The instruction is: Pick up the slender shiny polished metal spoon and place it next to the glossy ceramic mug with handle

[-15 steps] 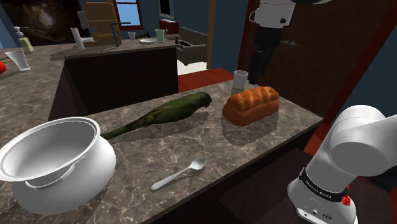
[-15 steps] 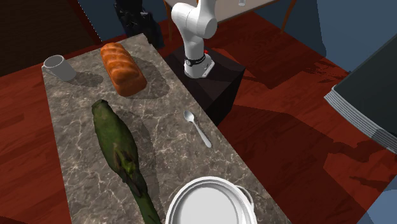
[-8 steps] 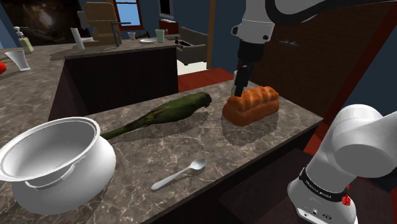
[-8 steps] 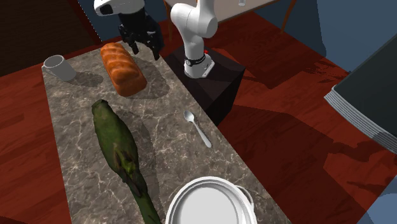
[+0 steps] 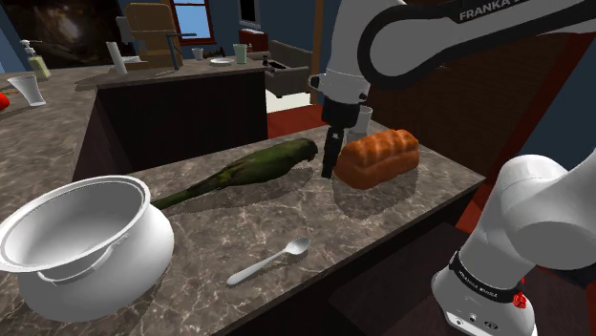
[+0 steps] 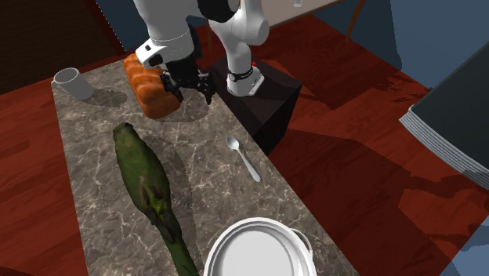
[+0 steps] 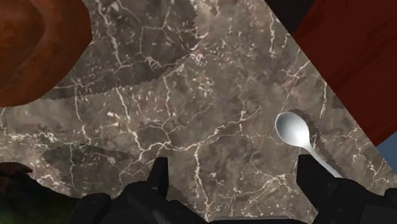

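- The counter [image 5: 287, 210] is grey-brown with thin white lines.
- The spoon [image 5: 270, 262] is pale silver.
- The bread [image 5: 382, 156] is orange-brown.
- The pot [image 5: 86, 250] and the mug [image 6: 69, 81] are white.
- The gripper [image 6: 190, 92] is black.
- The floor [image 6: 345, 118] is dark red.

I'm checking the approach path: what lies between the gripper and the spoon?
Only bare marbled countertop. The second exterior view shows nothing between the gripper and the spoon, and the wrist view agrees.
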You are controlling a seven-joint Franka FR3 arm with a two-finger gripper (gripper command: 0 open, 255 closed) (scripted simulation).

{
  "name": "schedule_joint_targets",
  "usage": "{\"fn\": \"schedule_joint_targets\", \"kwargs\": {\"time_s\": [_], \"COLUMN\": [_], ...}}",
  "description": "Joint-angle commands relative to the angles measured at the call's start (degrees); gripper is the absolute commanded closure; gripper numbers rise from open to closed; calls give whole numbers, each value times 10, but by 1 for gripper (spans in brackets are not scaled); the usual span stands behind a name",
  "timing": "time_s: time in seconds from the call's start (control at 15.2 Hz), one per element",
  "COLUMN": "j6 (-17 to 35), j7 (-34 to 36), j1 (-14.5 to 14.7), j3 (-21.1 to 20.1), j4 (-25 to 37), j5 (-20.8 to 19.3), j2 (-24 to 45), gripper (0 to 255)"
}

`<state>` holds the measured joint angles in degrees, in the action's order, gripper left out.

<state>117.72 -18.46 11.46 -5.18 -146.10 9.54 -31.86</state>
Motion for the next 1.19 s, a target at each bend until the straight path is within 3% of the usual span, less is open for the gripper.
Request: {"fn": "schedule_joint_targets", "kwargs": {"time_s": [0.0,0.99,1.12], "j6": [33,251,259], "j7": [-20,-198,-200], "j1": [20,154,155], "j3": [-7,-67,-69], "j4": [-4,31,30], "j5": [14,120,122], "j2": [23,240,247], "gripper": [0,0,0]}}
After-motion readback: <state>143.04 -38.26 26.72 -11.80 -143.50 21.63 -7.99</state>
